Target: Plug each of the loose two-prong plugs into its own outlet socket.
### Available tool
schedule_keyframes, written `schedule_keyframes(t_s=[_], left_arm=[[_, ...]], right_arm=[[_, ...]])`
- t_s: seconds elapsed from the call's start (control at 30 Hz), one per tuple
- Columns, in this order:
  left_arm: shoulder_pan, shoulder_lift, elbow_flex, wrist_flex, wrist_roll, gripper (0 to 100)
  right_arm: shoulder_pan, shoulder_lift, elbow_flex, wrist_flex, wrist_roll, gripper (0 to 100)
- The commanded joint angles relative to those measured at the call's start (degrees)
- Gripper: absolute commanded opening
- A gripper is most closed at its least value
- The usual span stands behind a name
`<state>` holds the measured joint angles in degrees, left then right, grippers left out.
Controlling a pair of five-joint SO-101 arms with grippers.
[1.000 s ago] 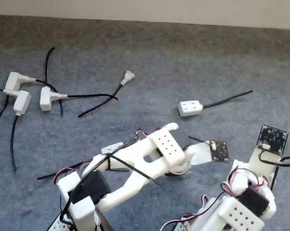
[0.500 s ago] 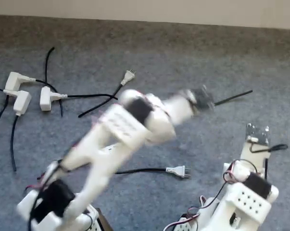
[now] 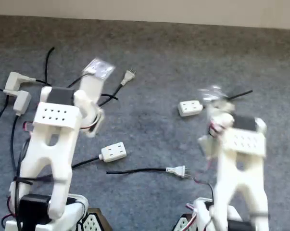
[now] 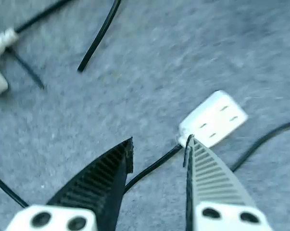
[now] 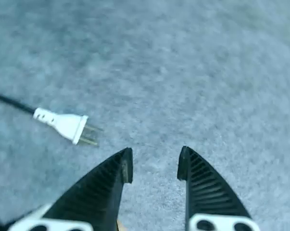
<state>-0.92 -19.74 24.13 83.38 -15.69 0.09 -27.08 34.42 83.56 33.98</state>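
Observation:
A loose white two-prong plug point(image 3: 177, 170) on a black cord lies on the grey carpet near the front, and a second loose plug point(image 3: 129, 75) lies farther back. One white outlet socket point(image 3: 112, 152) sits left of the front plug, another socket point(image 3: 190, 107) at the right. In the left wrist view my left gripper point(image 4: 158, 151) hangs part open well above the carpet, right beside the socket point(image 4: 213, 118) and over its cord point(image 4: 154, 166). My right gripper point(image 5: 156, 158) is part open and holds nothing, with the front plug point(image 5: 68, 126) lying a short way off.
White plug-and-socket blocks point(image 3: 14, 89) with black cords point(image 3: 48, 60) lie at the far left. The left arm point(image 3: 56, 139) stands over the left side and the right arm point(image 3: 236, 149) over the right. A pale wall edge runs along the back.
The left arm swung from across the middle of the carpet to the left side, uncovering the front socket and plug. The right arm moved inward toward the right-hand socket.

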Motion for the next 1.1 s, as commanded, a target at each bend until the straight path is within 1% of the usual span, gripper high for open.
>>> schedule_keyframes(t_s=[0.0, 0.1, 0.2, 0.27, 0.3, 0.4, 0.47, 0.57, 0.63, 0.7, 0.87, 0.93, 1.0, 1.07], left_arm=[[-7.16, -1.89, 13.23, -10.29, -2.99, 18], [-10.59, -1.89, 22.73, -19.69, -3.08, 18], [-11.91, -1.89, 30.11, -28.13, -3.08, 18], [-12.35, -1.89, 31.96, -30.77, -3.08, 18], [-12.88, -1.89, 32.04, -30.95, -3.08, 18], [-13.58, -1.36, 32.22, -31.65, -3.08, 18], [-13.67, -1.36, 32.92, -33.93, -3.08, 18], [-13.76, -1.36, 34.42, -36.48, -3.08, 18], [-13.85, -1.36, 34.68, -36.48, -3.08, 18], [-13.85, -1.36, 34.68, -36.48, -3.08, 18], [-13.76, -1.36, 34.68, -36.75, -3.08, 18], [-13.76, -1.36, 34.68, -36.75, -3.08, 18], [-13.76, -1.36, 34.68, -36.75, -3.08, 18], [-13.76, -1.27, 34.68, -36.75, -3.08, 18]], right_arm=[[-6.02, 7.69, -8.31, 3.21, 14.68, 16.2], [-6.11, 9.10, -8.22, 3.30, 25.85, 15.9], [-6.29, 8.40, -4.97, 3.38, 35.60, 12.3], [-7.25, 7.43, -0.57, 2.15, 40.44, 11.3], [-8.04, 6.73, 1.71, 0.66, 41.14, 11.3], [-11.65, 3.82, 8.31, -5.23, 41.05, 11.3], [-15.25, 1.54, 12.09, -8.22, 39.82, 11.9], [-19.82, -1.89, 17.98, -13.67, 36.57, 18.9], [-21.32, -4.26, 21.41, -18.51, 34.55, 25.0], [-21.93, -5.93, 24.04, -21.58, 32.35, 29.0], [-25.10, -8.31, 28.88, -22.90, 31.03, 29.2], [-27.38, -8.40, 29.67, -23.08, 28.04, 29.2], [-29.76, -8.40, 30.20, -25.36, 24.44, 28.4], [-32.31, -7.87, 30.29, -27.56, 20.75, 22.4]])
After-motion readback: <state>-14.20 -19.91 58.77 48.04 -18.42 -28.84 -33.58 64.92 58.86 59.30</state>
